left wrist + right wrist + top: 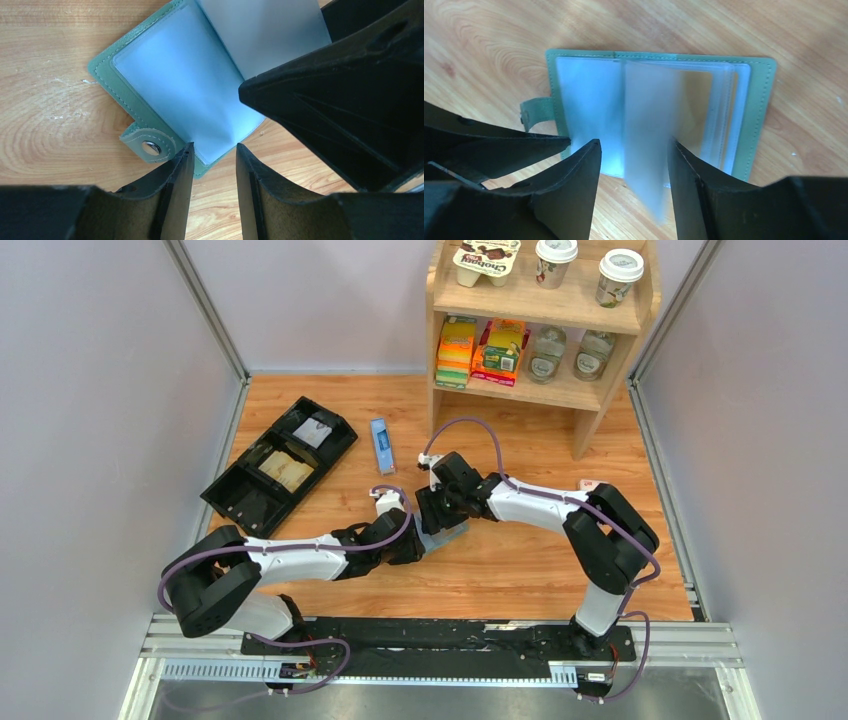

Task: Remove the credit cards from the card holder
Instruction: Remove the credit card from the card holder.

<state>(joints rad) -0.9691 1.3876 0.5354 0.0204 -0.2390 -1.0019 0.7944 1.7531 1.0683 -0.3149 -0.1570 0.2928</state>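
Note:
The card holder (448,536) lies open on the wooden floor, sage green outside with pale blue pocket pages (185,85) and a snap tab (150,146). My left gripper (214,152) is open, its tips either side of the holder's near corner. My right gripper (634,150) is open above the holder (754,120); one blurred page (649,130) stands up between its fingers, not pinched. A tan patch (698,100) shows through the right-hand pages; I cannot tell if it is a card. A flat tan piece like a credit card (287,470) lies in the black tray.
A black compartmented tray (235,495) lies at the left, with a grey piece (313,432) in its far compartment. A long narrow blue box (381,444) lies behind the grippers. A wooden shelf (590,400) with cups and packets stands at the back right.

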